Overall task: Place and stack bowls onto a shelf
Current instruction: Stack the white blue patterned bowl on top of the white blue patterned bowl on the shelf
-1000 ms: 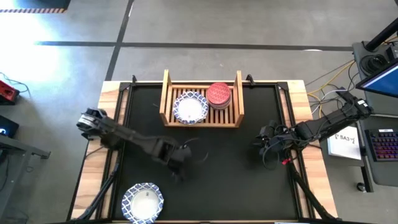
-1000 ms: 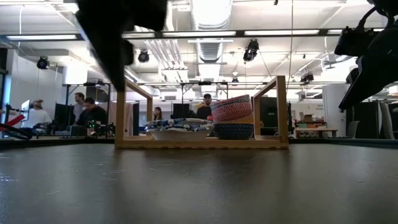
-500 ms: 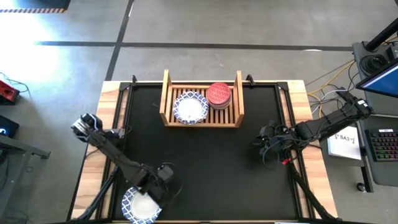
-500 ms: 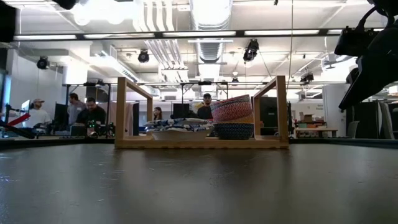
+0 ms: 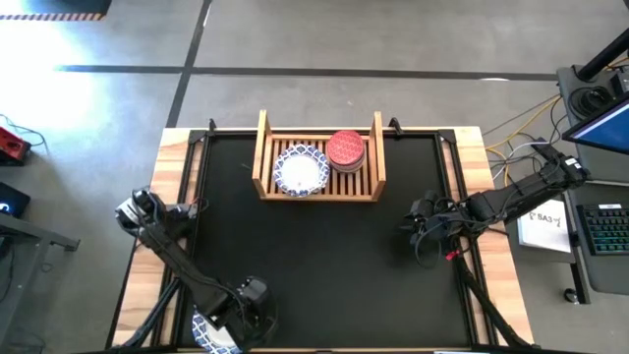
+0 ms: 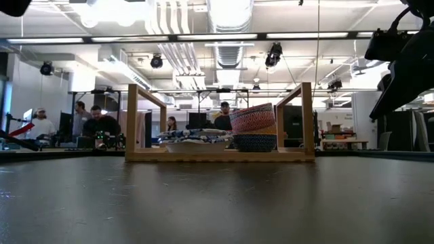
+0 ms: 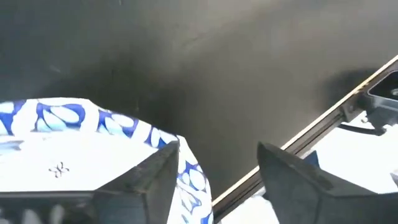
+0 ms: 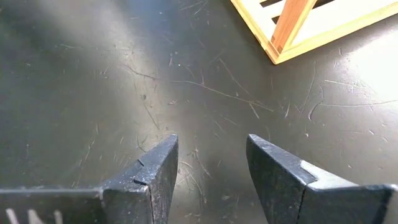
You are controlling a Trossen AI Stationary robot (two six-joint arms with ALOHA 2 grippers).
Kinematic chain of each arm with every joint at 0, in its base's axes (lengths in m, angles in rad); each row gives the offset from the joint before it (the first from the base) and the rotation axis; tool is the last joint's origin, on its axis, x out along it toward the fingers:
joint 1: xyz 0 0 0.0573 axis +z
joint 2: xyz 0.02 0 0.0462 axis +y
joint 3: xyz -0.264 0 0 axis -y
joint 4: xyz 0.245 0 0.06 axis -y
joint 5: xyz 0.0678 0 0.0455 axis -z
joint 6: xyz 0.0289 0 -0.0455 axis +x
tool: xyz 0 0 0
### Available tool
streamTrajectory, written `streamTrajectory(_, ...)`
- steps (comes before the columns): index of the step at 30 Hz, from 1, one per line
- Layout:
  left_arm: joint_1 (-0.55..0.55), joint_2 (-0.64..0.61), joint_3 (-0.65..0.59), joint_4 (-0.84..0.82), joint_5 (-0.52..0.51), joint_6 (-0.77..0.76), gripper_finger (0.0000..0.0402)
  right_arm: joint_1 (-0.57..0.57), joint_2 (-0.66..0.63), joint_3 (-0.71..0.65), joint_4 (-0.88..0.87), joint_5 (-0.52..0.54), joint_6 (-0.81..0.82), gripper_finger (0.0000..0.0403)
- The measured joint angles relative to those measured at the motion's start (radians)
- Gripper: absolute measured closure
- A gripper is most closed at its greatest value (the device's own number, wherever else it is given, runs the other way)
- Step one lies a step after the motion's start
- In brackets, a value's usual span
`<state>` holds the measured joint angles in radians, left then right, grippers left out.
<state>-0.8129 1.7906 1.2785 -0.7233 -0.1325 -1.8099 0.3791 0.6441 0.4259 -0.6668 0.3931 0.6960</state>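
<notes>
Table: black mat on a light wood top, carrying the shelf near its far edge
Shelf: light wooden rack with a slatted base and two upright side boards, the landmark here; it holds two stacks of bowls side by side
White stack: white bowls with blue patterned rims, nested in the shelf's left half; in the low view they sit low and flat on the slats
Small stack: smaller bowls in the shelf's right half, a red one on top; the low view shows the red bowl tilted over a dark blue patterned one
Loose bowl: one more white bowl with a blue rim, well away from the shelf at the table's near left edge, mostly under the left arm in the high view
Left gripper: over the loose bowl, far from the shelf; fingers spread, one finger over the bowl's rim and the other outside it, grasping nothing
Right gripper: to the right of the shelf and nearer the front, above bare mat; fingers parted and empty, with a shelf corner in its wrist view
</notes>
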Motion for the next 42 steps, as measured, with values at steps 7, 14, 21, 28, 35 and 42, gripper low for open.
streamTrajectory(7,-0.024,0.003,0.000,0.034,0.000,-0.068,0.0146,0.000,0.000,0.000,0.000,0.000,0.000,0.0225)
streamTrajectory(14,-0.063,0.035,0.000,0.019,0.004,-0.158,0.0144,0.000,0.000,0.000,0.000,0.000,0.000,0.0225)
streamTrajectory(21,-0.065,0.093,0.007,0.009,0.028,-0.122,0.0163,0.000,0.000,0.000,0.000,0.000,0.000,0.0225)
streamTrajectory(28,-0.068,0.153,0.081,-0.156,0.051,-0.111,0.0193,0.000,0.000,0.000,0.000,0.000,0.000,0.0225)
streamTrajectory(35,-0.068,0.222,0.151,-0.199,0.068,-0.062,0.0239,0.000,0.000,0.000,0.000,0.000,0.000,0.0225)
streamTrajectory(42,-0.062,0.249,0.232,-0.205,0.067,0.029,0.0338,0.000,0.000,0.000,0.000,0.000,0.000,0.0225)
